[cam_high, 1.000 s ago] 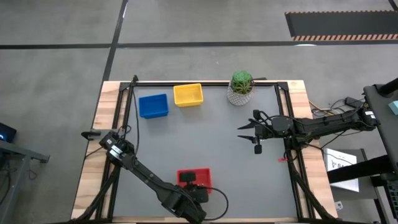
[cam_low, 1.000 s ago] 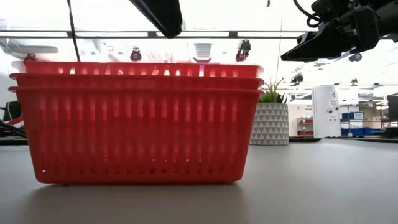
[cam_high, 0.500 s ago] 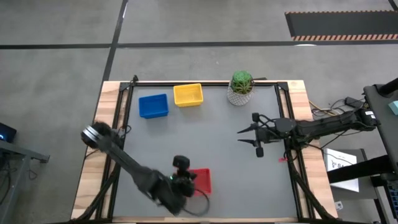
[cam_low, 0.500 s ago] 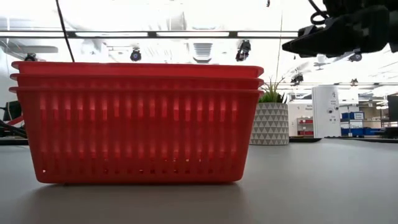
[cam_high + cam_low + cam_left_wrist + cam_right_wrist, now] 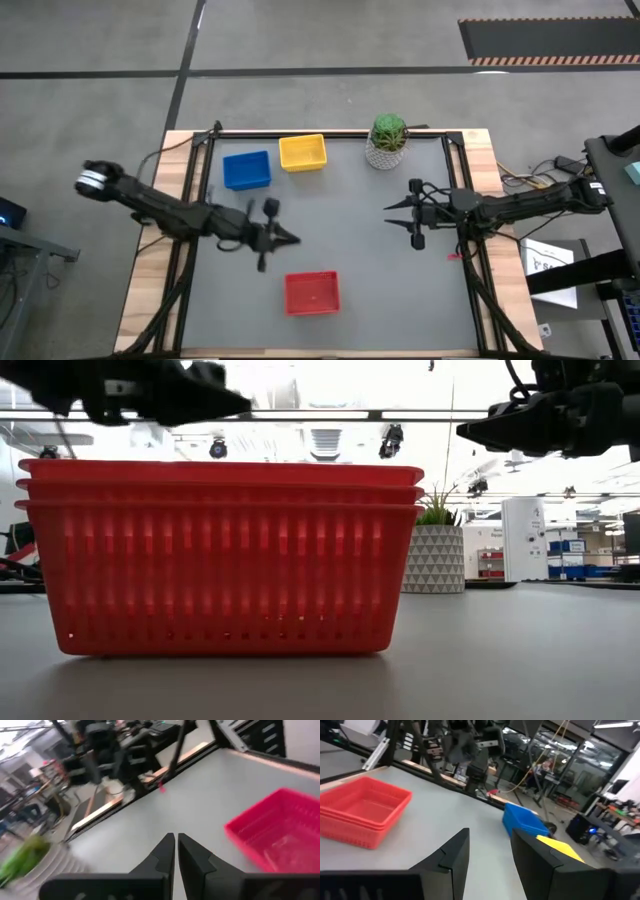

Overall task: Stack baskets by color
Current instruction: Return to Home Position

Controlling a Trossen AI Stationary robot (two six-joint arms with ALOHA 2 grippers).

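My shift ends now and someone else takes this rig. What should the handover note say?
Left gripper: shut, empty, above the table between the blue stack and the red stack.
Right gripper: open, empty, below the plant in the high view.
Red stack: three baskets nested. The blue stack and yellow stack sit side by side; their counts are unreadable.
Done: no loose basket in view.
Left: probably only parking both arms.

Open bench (image 5: 340, 215) is lying mid-frame between the left hand (image 5: 288, 238) and right hand (image 5: 390, 215). Blue baskets (image 5: 246, 170), yellow baskets (image 5: 302, 153) and a plant (image 5: 387, 140) are lining the top edge; red baskets (image 5: 311, 292) are blocking lower centre.
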